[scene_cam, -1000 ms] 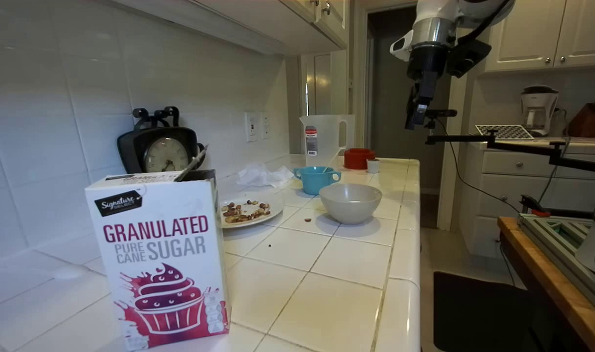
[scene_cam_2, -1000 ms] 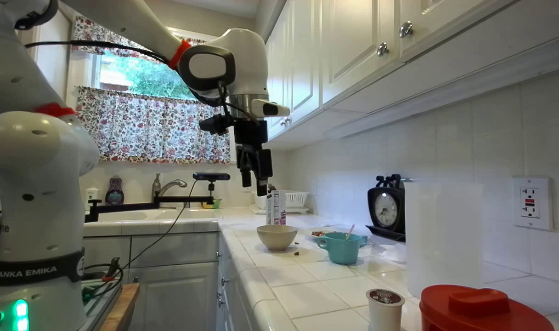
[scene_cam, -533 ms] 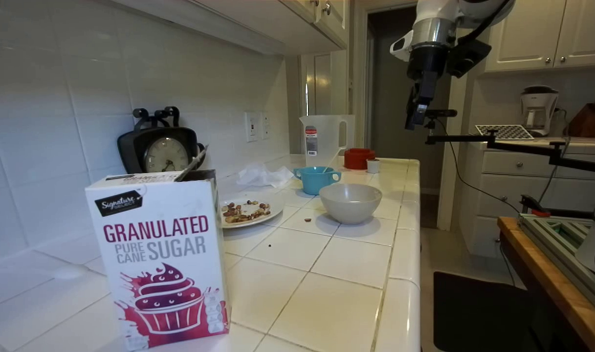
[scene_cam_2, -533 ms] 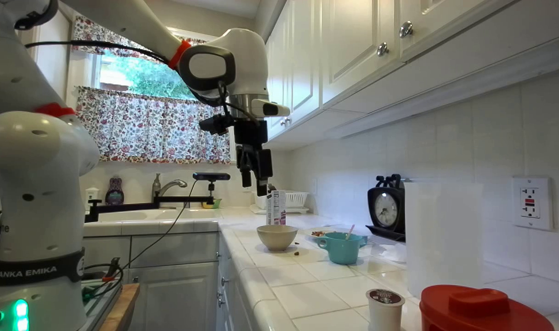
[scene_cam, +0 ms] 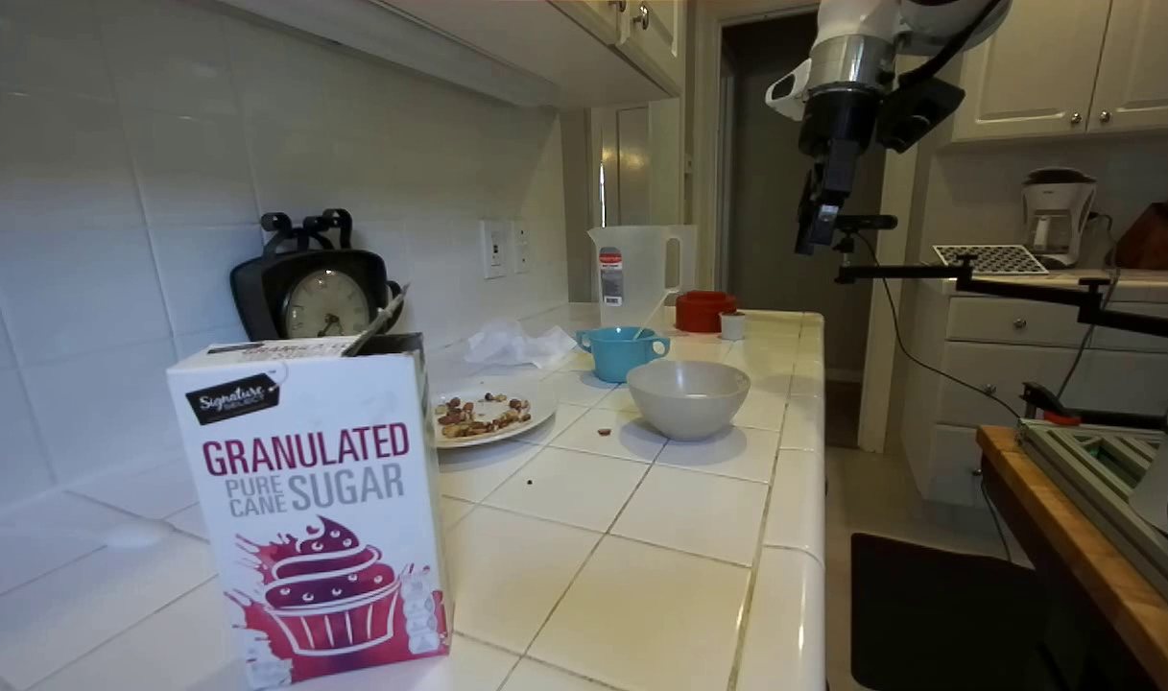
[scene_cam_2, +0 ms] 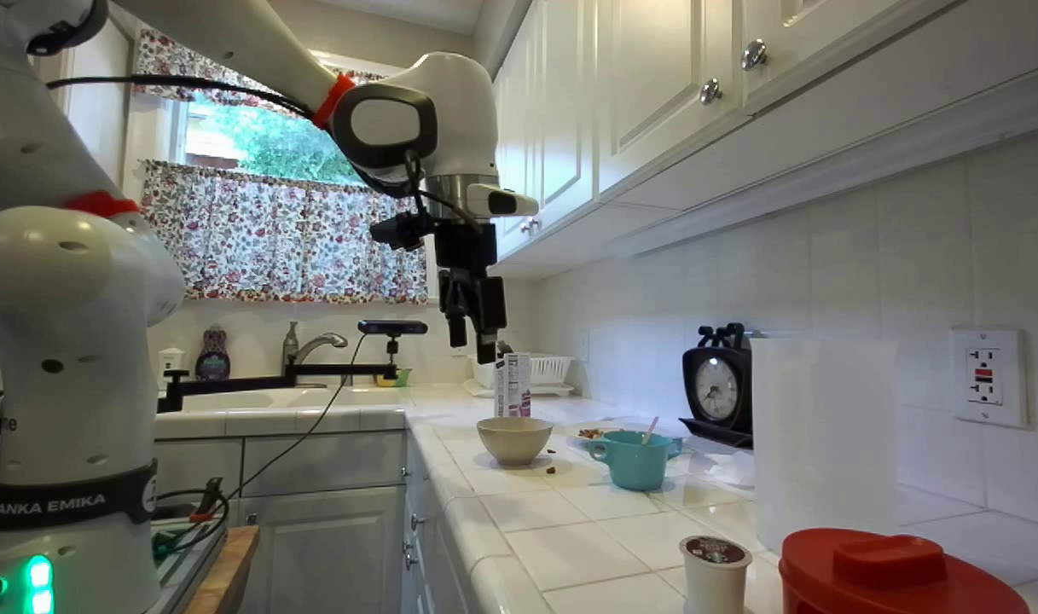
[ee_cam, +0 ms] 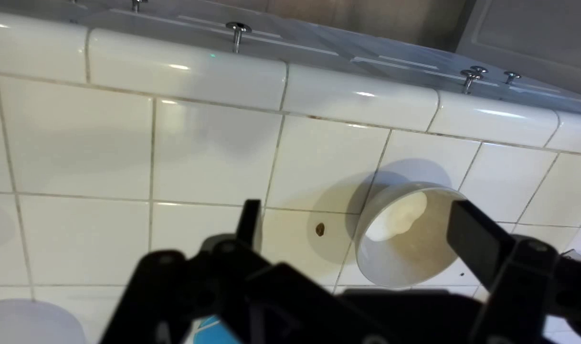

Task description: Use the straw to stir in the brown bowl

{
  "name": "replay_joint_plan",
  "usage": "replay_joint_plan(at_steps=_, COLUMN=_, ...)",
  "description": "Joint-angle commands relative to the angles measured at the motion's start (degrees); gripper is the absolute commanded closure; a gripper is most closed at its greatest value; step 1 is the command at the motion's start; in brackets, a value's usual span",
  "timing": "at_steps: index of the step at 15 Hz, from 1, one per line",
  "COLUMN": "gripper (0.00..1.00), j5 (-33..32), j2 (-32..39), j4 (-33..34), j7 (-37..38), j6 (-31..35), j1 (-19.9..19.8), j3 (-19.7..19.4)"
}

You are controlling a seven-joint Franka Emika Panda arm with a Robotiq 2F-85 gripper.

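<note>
Above a white-tiled counter (scene_cam_2: 582,546), the tool (scene_cam_2: 472,341) hangs empty, jaws spread wide, likely for the straw (scene_cam_2: 651,430) jutting from the blue cup (scene_cam_2: 637,466), perhaps propped there for easy grasping; nearby sits the pale brown bowl.

The cup (scene_cam_2: 636,466), straw (scene_cam_2: 650,430) inside, stands on the worktop (scene_cam_2: 561,546). In an exterior view, the bowl (scene_cam: 687,403) lies before and right of the cup, the plate (scene_cam: 543,410) with nuts (scene_cam: 483,419) before and left, the sugar box (scene_cam: 315,513) farther before and left, the pitcher (scene_cam: 643,278) behind.
</note>
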Motion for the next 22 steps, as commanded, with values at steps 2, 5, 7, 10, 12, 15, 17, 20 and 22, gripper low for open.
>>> replay_joint_plan(at_steps=2, gripper=0.0, j5=0.48, j2=0.09, j4=0.11, j7=-0.3, j6=-0.15, j1=-0.74, j3=0.71)
replay_joint_plan(at_steps=5, gripper=0.0, j5=0.64, j2=0.41, j4=0.32, j7=-0.23, j6=0.14, j1=-0.75, j3=0.79)
replay_joint_plan(at_steps=7, gripper=0.0, j5=1.73, j2=1.89, j4=1.83, j7=0.54, j6=0.72, j1=-0.87, j3=0.3)
replay_joint_plan(at_steps=10, gripper=0.0, j5=3.17, j2=4.51, j4=4.55, j7=1.8, j6=1.41, j1=-1.22, j3=-0.26)
replay_joint_plan(at_steps=12, gripper=0.0, j5=4.41, j2=7.05, j4=7.14, j7=2.75, j6=1.56, j1=-1.6, j3=-0.71)
replay_joint_plan(at_steps=15, gripper=0.0, j5=6.74, j2=12.7, j4=12.37, j7=3.81, j6=0.28, j1=-2.27, j3=-1.47)
replay_joint_plan(at_steps=17, gripper=0.0, j5=8.71, j2=16.17, j4=15.44, j7=3.14, j6=-1.4, j1=-2.42, j3=-1.92)
replay_joint_plan(at_steps=20, gripper=0.0, j5=12.24, j2=21.18, j4=20.45, j7=1.88, j6=-6.2, j1=-2.84, j3=-2.03)
replay_joint_plan(at_steps=22, gripper=0.0, j5=14.87, j2=24.15, j4=23.83, j7=-0.11, j6=-11.17, j1=-3.3, j3=-2.03)
